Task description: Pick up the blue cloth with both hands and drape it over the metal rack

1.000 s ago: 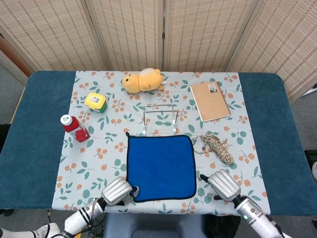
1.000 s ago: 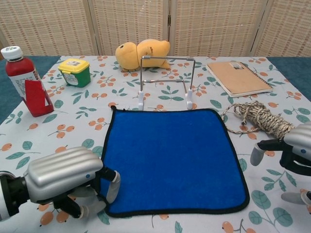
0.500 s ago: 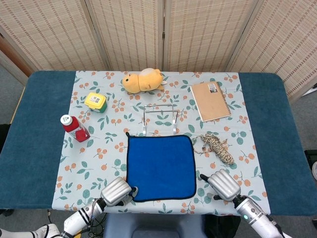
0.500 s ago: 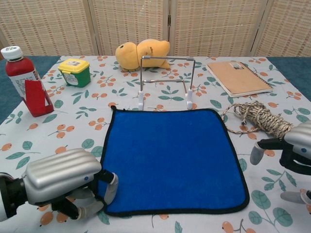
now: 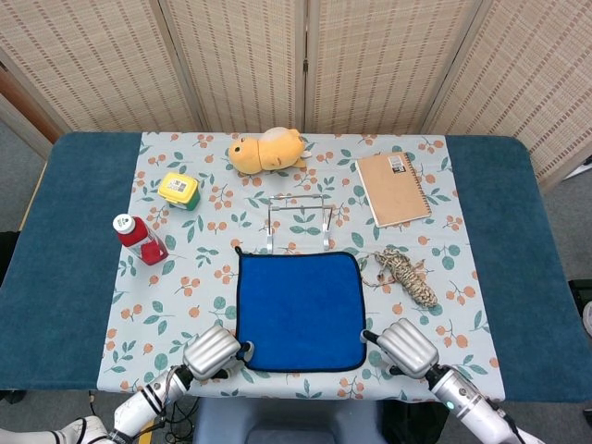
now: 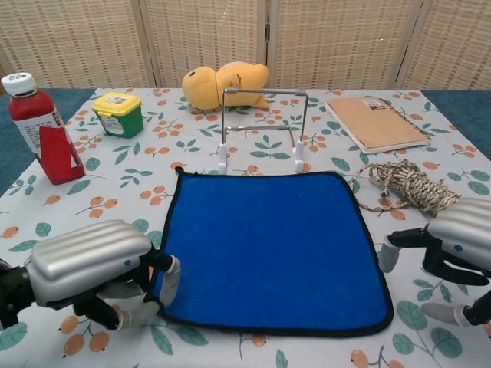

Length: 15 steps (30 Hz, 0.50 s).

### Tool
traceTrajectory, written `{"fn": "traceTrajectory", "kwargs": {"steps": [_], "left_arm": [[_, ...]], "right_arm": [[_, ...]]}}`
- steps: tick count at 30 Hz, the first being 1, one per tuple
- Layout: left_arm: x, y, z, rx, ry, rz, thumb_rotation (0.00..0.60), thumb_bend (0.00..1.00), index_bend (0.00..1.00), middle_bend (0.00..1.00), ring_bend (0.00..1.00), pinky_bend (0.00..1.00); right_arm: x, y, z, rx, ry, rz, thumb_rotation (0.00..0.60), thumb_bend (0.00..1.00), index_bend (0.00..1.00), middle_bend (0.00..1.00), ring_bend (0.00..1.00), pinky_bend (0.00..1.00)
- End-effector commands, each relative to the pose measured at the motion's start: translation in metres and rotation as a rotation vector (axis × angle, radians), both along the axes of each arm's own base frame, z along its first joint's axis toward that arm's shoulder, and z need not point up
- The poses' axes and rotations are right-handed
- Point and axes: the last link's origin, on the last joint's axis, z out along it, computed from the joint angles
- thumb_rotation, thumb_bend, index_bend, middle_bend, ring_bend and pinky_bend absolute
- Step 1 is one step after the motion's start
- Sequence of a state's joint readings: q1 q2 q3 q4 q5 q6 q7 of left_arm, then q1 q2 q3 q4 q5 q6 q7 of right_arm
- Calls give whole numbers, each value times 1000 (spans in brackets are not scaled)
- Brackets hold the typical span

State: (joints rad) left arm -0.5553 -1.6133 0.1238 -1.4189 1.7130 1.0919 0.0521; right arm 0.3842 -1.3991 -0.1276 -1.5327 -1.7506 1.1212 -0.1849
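Observation:
The blue cloth point(image 5: 299, 310) point(image 6: 268, 245) lies flat in front of the metal rack point(image 5: 299, 220) point(image 6: 263, 126), which stands upright just beyond its far edge. My left hand point(image 5: 213, 351) point(image 6: 92, 268) is at the cloth's near left corner. Its thumb is on the edge, its fingers are curled below, and the corner is pinched and drawn in slightly. My right hand point(image 5: 404, 347) point(image 6: 453, 245) sits by the near right corner with fingers apart. Its thumb reaches to the cloth's right edge and holds nothing.
A rope bundle point(image 5: 402, 273) point(image 6: 406, 184) lies right of the cloth, close to my right hand. A notebook point(image 5: 393, 188) lies further back on the right; a yellow plush toy point(image 5: 268, 151), a green-and-yellow jar point(image 5: 179, 191) and a red bottle point(image 5: 139, 239) lie further back and left.
My left hand slid a little left and closed on the near left corner, pulling that edge in. My right hand moved left toward the cloth's near right corner.

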Motion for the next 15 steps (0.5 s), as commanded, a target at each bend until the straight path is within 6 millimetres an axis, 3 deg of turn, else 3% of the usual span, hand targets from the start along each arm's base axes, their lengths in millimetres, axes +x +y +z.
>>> {"fn": "traceTrajectory", "kwargs": {"steps": [1, 15], "left_arm": [[0, -1, 1, 0, -4, 2, 600, 581, 593, 1000, 956, 1000], [1, -4, 2, -7, -16, 10, 600, 580, 593, 1000, 956, 1000]], "right_arm": [[3, 0, -6, 16, 6, 22, 600, 254, 370, 925, 890, 915], [11, -4, -31, 27, 23, 84, 600, 233, 398, 930, 899, 927]]}}
